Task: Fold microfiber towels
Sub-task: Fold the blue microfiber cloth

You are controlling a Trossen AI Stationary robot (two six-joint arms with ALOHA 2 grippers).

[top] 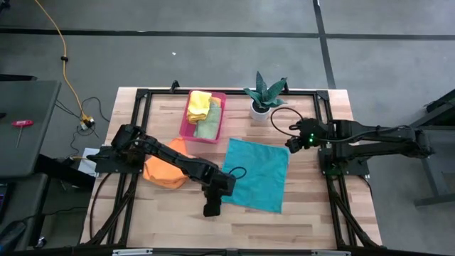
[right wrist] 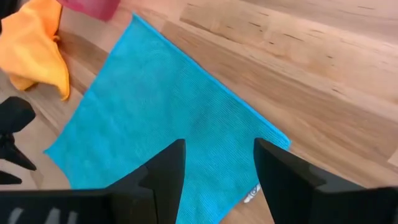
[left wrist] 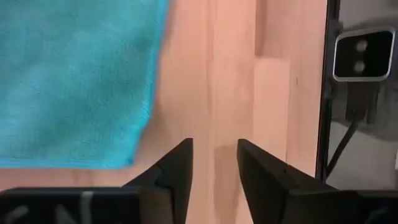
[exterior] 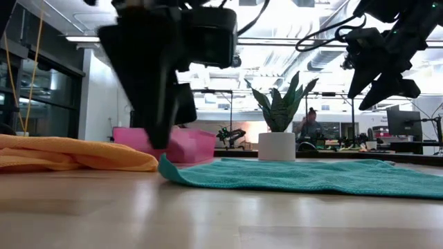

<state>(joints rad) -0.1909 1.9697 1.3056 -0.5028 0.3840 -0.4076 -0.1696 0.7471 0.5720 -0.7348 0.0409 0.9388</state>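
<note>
- Teal towel lies spread flat on the wooden table, one layer, slightly skewed. I take it as my landmark.
- My left gripper hangs just off the teal towel's near left corner, over bare wood. Fingers stand apart with a narrow gap, nothing between them; the towel's edge lies beside them, not touching.
- My right gripper hovers above the teal towel's far right corner, lifted clear of it. Fingers are partly open and empty.
- Orange towel sits crumpled just left of the teal towel, partly under my left arm.
- Pink tray stands beyond the teal towel's far left corner; in it a yellow towel and a light green towel.
- Potted plant stands beyond the teal towel's far edge, near my right gripper.
</note>
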